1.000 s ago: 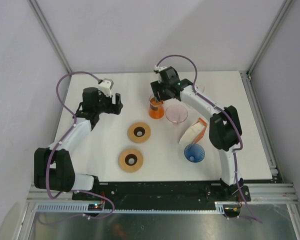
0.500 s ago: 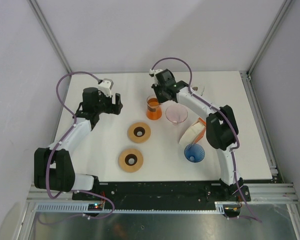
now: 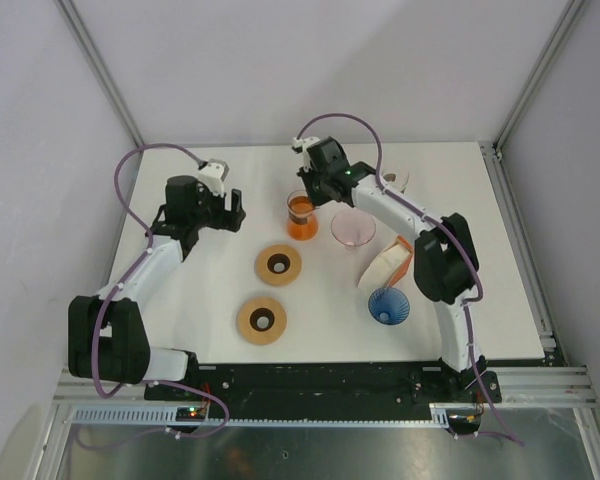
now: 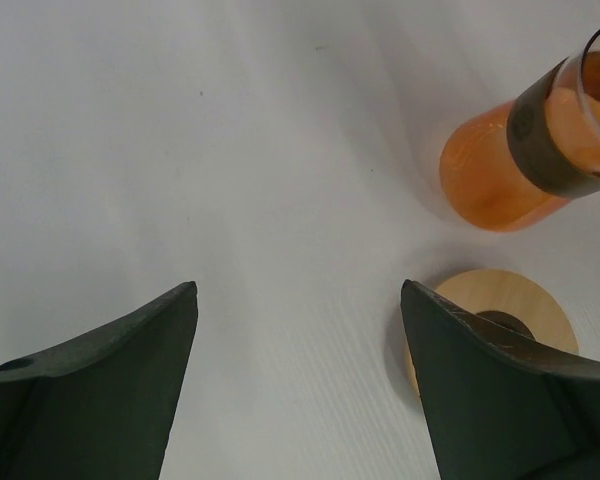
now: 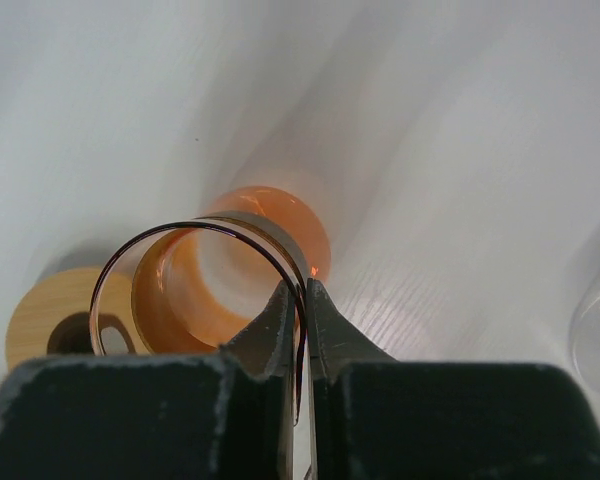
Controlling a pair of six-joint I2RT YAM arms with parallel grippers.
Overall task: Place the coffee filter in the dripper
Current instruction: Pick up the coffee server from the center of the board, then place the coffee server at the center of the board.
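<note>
The right hand [image 5: 302, 292] was seen pinched on the thin rim of the orange glass vessel [image 5: 235, 270], at the far middle of the surface [image 3: 210, 290]. The left hand [image 4: 298, 300] was held spread above bare surface to the left, gripping nothing. The paper filters [image 3: 383, 266] were seen lying to the right, between the pink dripper [image 3: 352, 228] and the blue dripper [image 3: 388, 305], untouched. A slip was judged the main risk: with so narrow a hold on smooth glass, the vessel could be tilted or dropped if lifted. The pink dripper just beside it could also be knocked.
</note>
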